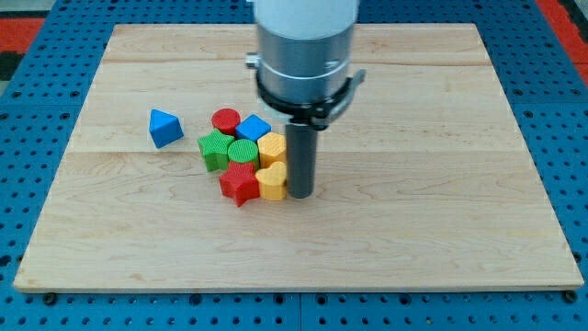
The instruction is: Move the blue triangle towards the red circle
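Starting at the view's left of the wooden surface [413, 239], the blue triangle [164, 127] sits alone, apart from the cluster, with a bare gap between it and the red circle [225, 120], my landmark; that circle marks the cluster's upper-left edge; just below it lie the green star and a green cylinder [243, 153]; touching the circle's right is a blue cube [254, 128]; lower than the circle sit the red star [239, 185], a yellow heart [272, 181] and another yellow block [273, 147]; my tip [300, 194] rests right of the circle, beside the yellow heart, on the far side from the triangle; there are no fingers on this rod, so no grip state applies; judging from this, the push looks not yet begun, and the tip would need to get round to the triangle's left.
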Tool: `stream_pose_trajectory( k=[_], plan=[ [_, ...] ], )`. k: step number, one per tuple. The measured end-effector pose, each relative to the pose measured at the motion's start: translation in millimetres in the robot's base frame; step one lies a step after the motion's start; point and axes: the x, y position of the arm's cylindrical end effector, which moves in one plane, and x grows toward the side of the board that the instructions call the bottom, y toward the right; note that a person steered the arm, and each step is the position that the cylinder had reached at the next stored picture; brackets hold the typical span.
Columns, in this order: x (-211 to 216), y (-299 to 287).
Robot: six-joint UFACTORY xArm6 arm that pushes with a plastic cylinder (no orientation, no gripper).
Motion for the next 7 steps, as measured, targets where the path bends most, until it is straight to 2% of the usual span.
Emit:
stream_pose_trajectory(
  k=[1,2,3,4,6,7],
  plan=[
    [-7,-22],
    [-4,5],
    [41,19],
    [113,-45],
    [111,-260],
    [90,-294]
  ],
)
